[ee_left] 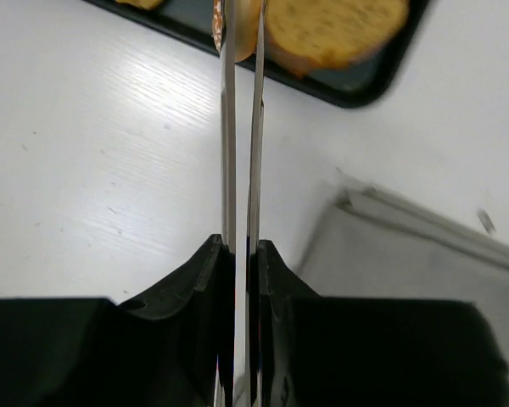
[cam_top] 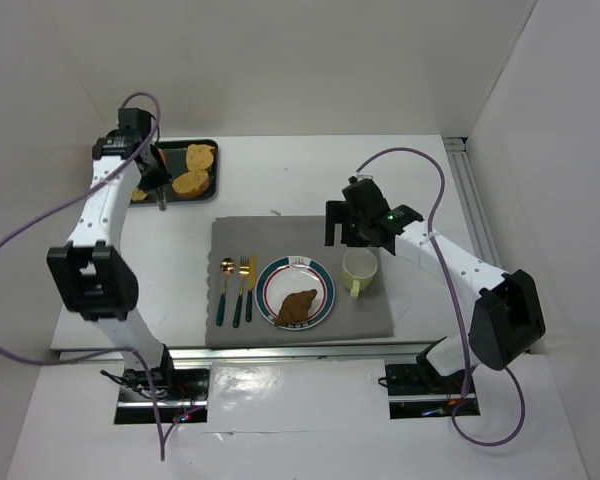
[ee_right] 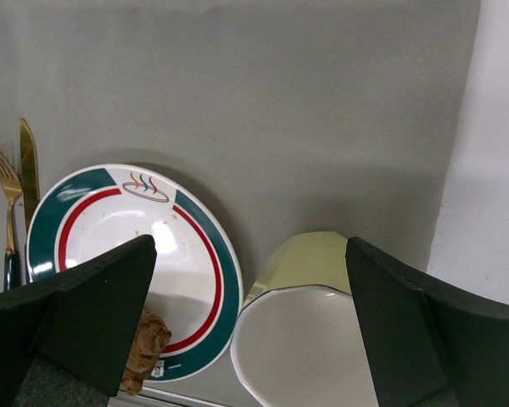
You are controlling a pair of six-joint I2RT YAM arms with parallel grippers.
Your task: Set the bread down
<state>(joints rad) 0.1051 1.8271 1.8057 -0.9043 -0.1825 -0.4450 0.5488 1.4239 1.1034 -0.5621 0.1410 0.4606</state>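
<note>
Nearest the arm bases, low in the overhead picture, a grey cloth mat (cam_top: 280, 235) lies flat on the white, faintly grained bench (cam_top: 310, 170). On it sits a glossy round plate (cam_top: 325, 272) with green and red rings. A lumpy dark brown bread (cam_top: 298, 305), croissant-like, rests on its lower middle. Left of the plate lie a gold spoon (cam_top: 226, 290), fork (cam_top: 242, 290) and knife (cam_top: 251, 285) with dark handles. A pale yellow-green cup (cam_top: 360, 270) with faceted sides stands just right of the plate.

Above the cup hangs the right gripper (ee_right: 250, 254), spread wide and holding nothing.

Farther back, at the upper left, a shallow black tray (ee_left: 356, 91) holds toast-coloured, speckled slices (cam_top: 190, 183). The left gripper (cam_top: 162, 203) points down at the tray's near edge, its long thin fingers (ee_left: 227, 153) drawn to a narrow slit. A small rounded orange bread (ee_left: 240, 24) shows at their tips; whether it is pinched cannot be told.

Plain white walls (cam_top: 330, 60) enclose the bench.
</note>
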